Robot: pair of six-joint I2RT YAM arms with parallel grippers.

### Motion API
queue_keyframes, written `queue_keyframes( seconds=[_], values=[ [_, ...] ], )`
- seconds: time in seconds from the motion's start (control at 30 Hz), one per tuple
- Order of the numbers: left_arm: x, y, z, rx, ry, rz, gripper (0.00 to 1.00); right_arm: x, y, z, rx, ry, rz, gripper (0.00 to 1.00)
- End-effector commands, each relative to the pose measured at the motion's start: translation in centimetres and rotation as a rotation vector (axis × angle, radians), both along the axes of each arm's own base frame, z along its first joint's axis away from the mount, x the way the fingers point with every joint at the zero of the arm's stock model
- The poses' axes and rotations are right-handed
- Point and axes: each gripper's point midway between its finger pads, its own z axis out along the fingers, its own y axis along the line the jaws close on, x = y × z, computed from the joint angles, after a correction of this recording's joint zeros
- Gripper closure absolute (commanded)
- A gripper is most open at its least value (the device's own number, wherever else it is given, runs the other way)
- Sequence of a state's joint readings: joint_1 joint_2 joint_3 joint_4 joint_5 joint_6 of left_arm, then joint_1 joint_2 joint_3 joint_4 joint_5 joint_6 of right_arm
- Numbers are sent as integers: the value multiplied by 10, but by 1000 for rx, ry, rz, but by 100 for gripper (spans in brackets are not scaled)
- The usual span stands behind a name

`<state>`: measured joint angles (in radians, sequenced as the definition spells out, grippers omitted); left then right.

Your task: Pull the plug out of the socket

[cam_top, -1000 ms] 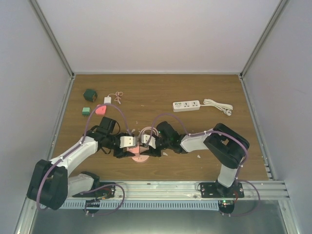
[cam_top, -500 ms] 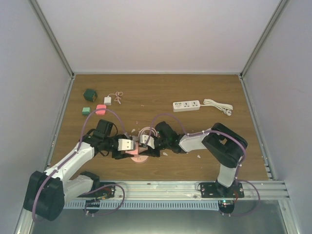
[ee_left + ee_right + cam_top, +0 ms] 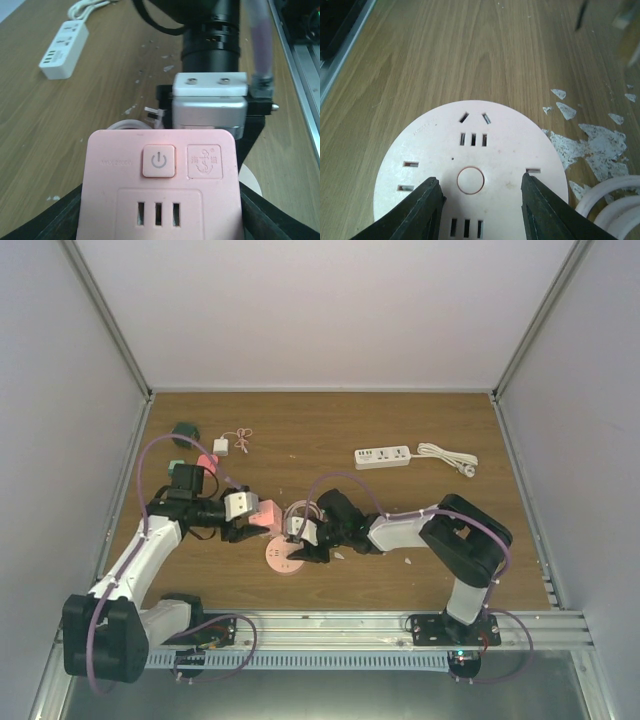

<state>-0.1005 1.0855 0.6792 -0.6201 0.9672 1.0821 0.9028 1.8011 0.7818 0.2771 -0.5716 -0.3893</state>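
Observation:
The plug is a pink cube adapter [image 3: 266, 512] with a power button, and it fills the left wrist view [image 3: 159, 190]. My left gripper [image 3: 250, 517] is shut on it and holds it above the table, up and left of the socket. The socket is a round pink disc [image 3: 282, 559] lying flat on the table, and its slots are empty in the right wrist view [image 3: 475, 150]. My right gripper [image 3: 300, 541] is open, with its fingertips [image 3: 431, 192] spread over the disc's near half. My right gripper also shows ahead of the cube in the left wrist view [image 3: 210, 102].
A white power strip [image 3: 383, 456] with a coiled cord [image 3: 448, 457] lies at the back right and shows in the left wrist view [image 3: 63, 44]. A green block [image 3: 184, 431], a white charger [image 3: 221, 447] and a small pink piece [image 3: 208, 461] lie at the back left. White flakes [image 3: 600, 140] dot the wood.
My left gripper has lifted the pink cube higher above the round disc and carried it a little back. The right gripper has stayed on the disc.

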Motion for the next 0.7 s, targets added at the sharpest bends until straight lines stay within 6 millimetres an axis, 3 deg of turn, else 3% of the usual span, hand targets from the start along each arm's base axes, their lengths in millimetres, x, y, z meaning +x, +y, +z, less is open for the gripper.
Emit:
queue_keyframes(
  seconds=[0.0, 0.2, 0.4, 0.67],
  values=[
    [11, 7, 20, -85, 49, 50, 73, -19, -29, -32, -173, 69, -14, 55],
    [36, 31, 18, -107, 152, 193, 72, -16, -24, -7, -120, 29, -10, 54],
    [69, 58, -4, -108, 284, 335, 71, -9, -20, 26, -55, -52, -18, 52],
    [113, 86, -25, -157, 412, 460, 69, -3, -21, 48, -17, -124, -29, 51]
  ],
)
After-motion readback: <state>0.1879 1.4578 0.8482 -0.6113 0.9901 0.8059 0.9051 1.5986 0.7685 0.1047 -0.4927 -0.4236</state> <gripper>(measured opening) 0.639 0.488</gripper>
